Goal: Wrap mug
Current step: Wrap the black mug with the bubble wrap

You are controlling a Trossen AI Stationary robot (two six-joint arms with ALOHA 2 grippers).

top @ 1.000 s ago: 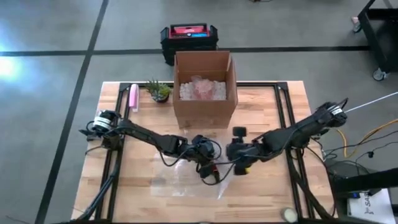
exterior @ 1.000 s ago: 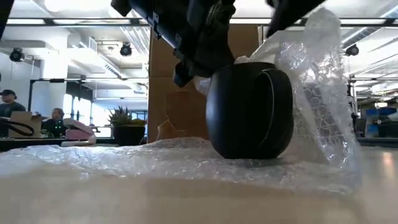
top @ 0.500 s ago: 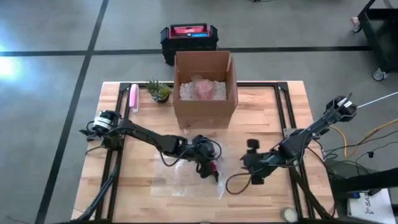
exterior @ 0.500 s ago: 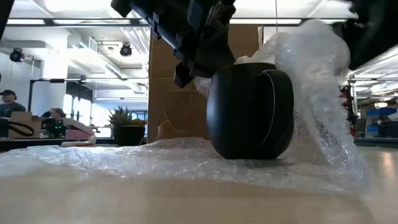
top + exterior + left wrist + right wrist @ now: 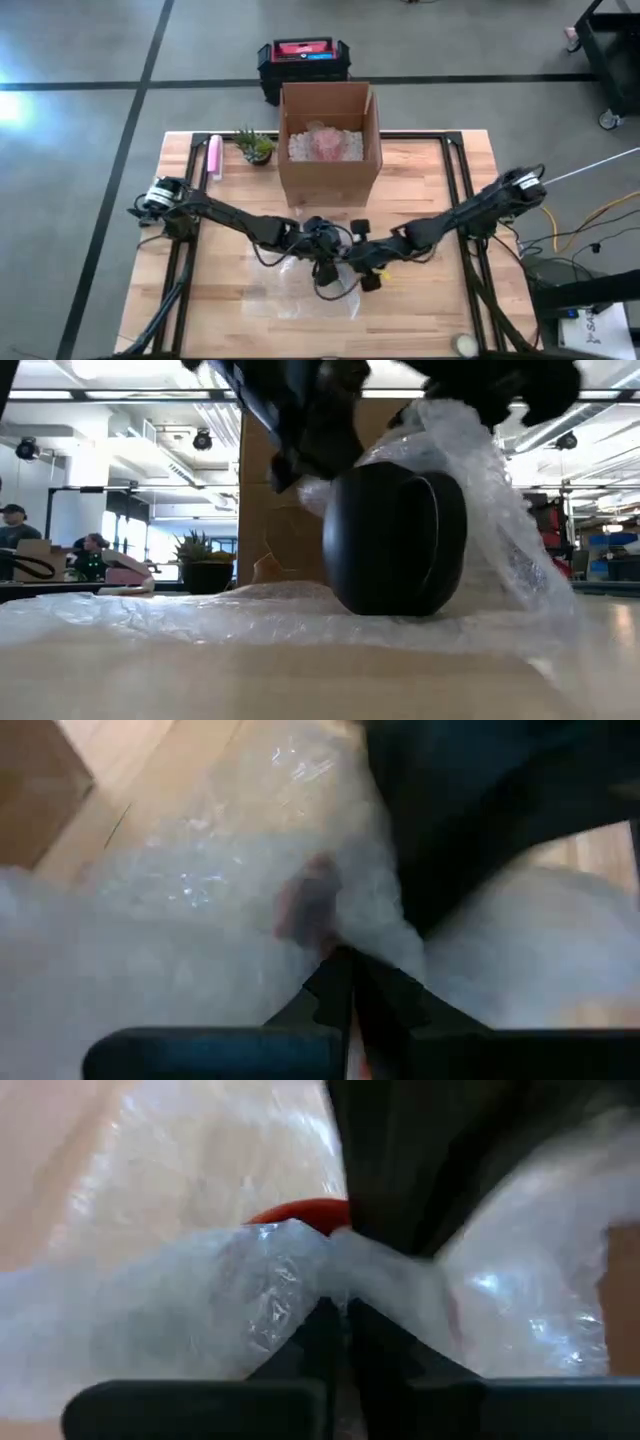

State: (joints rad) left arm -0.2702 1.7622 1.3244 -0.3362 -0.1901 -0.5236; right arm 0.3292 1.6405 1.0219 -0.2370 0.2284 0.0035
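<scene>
A black mug (image 5: 395, 540) stands upright on a sheet of clear bubble wrap (image 5: 295, 295) near the table's middle. Its red inside (image 5: 305, 1212) shows past the wrap in the right wrist view. The wrap's right flap (image 5: 500, 490) rises over the mug. My left gripper (image 5: 322, 262) is at the mug's left and is shut on the wrap. My right gripper (image 5: 362, 272) is close on the mug's right and is also shut on the wrap. From above, the arms and the wrap hide most of the mug. My left gripper pinches a bunched part of the bubble wrap (image 5: 300, 955) between its two fingers, right beside the mug's dark wall. One layer or several, I cannot tell. My right gripper pinches a raised fold of the wrap's flap (image 5: 300, 1270) between its two fingers, coming from the table's right. The flap is drawn up and over the mug's top.
An open cardboard box (image 5: 330, 140) with white packing fill stands at the far middle, close behind the mug. A small plant (image 5: 255, 146) and a pink object (image 5: 214, 156) sit at the far left. A roll (image 5: 463, 343) lies at the near right corner. People show far off (image 5: 12, 525).
My right gripper swung away toward the table's right edge, then came back to the mug. The wrap's right flap stood high beside the mug and is now drawn closer over its top. The mug has shifted slightly toward the left.
</scene>
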